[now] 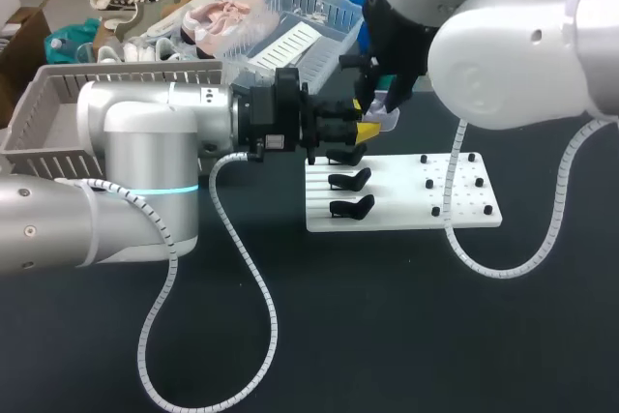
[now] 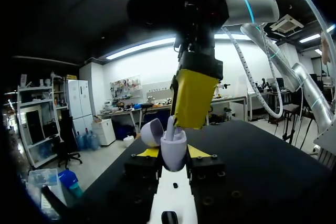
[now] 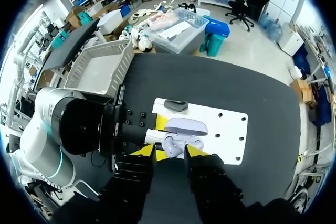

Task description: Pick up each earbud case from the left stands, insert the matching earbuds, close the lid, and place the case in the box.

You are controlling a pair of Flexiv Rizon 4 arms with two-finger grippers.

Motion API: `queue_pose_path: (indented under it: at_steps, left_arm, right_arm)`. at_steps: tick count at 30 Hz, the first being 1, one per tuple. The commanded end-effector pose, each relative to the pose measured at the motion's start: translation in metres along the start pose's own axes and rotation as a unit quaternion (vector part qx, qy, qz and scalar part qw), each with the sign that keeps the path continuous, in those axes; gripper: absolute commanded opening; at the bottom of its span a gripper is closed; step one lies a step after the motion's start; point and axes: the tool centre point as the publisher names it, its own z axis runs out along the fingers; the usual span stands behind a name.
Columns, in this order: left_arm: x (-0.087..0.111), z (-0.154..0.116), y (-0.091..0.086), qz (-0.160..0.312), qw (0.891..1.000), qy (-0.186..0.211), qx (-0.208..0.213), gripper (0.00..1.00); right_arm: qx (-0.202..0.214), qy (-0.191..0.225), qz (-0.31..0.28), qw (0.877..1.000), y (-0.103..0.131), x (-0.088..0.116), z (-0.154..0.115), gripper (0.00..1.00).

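**Earbud resting in open case as two arms meet above the bench**

Upper middle of the head view: the left end effector point(image 2: 173, 152), coming in from the left edge, is clamped on the pale earbud case point(image 1: 385, 119), one yellow tip pressed to each side. It holds the case in the air over the far edge of the white stand board point(image 1: 464, 210), not on the dark bench point(image 1: 387, 336). The case's mouth faces up, and its lid point(image 2: 152, 132) is swung open to one side.

The right end effector point(image 3: 171, 151) hangs directly above, its arm dropping in from the upper right corner. Its tips stand narrow and appear close to an earbud's stem. The stem points up out of the case, its long axis roughly in line with the descending fingers.

By this reading, the next move turns on that vertical line-up. The bud sits in the case mouth below the right tips, so the right arm is the one to press it home (how deeply it already sits cannot be made out).

Three black stands point(image 1: 350, 179) on the board sit bare. The grey box point(image 1: 39, 103) waits at the left edge, well apart from the case.
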Motion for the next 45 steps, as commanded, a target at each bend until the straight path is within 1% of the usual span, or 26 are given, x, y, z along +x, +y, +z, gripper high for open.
queue_pose_path:
  at_steps: [1, 18, 25, 37, 43, 45]
  left_arm:
    - [0.000, 0.000, 0.000, 0.000, 1.000, -0.001, 0.000, 0.00]
    - [0.000, 0.000, 0.000, 0.000, 1.000, -0.001, 0.000, 0.00]
    - [0.000, 0.000, 0.000, 0.000, 1.000, -0.001, 0.000, 0.00]
    - [0.000, 0.000, 0.000, 0.000, 1.000, -0.001, 0.000, 0.00]
    - [0.000, 0.000, 0.000, 0.000, 1.000, -0.001, 0.000, 0.00]
    - [0.000, 0.000, 0.000, 0.000, 1.000, -0.001, 0.000, 0.00]
  right_arm:
    - [0.002, -0.006, 0.002, 1.000, -0.001, 0.004, -0.004, 0.32]
    - [0.001, -0.012, 0.004, 1.000, 0.005, 0.014, -0.004, 0.33]
    - [0.000, -0.006, 0.004, 1.000, 0.007, 0.011, 0.001, 0.31]
    - [-0.002, -0.004, 0.002, 1.000, 0.009, 0.007, 0.003, 0.32]
    - [0.001, -0.016, -0.001, 1.000, 0.008, 0.009, -0.009, 0.33]
    - [0.003, -0.021, -0.001, 1.000, 0.007, 0.007, -0.013, 0.32]
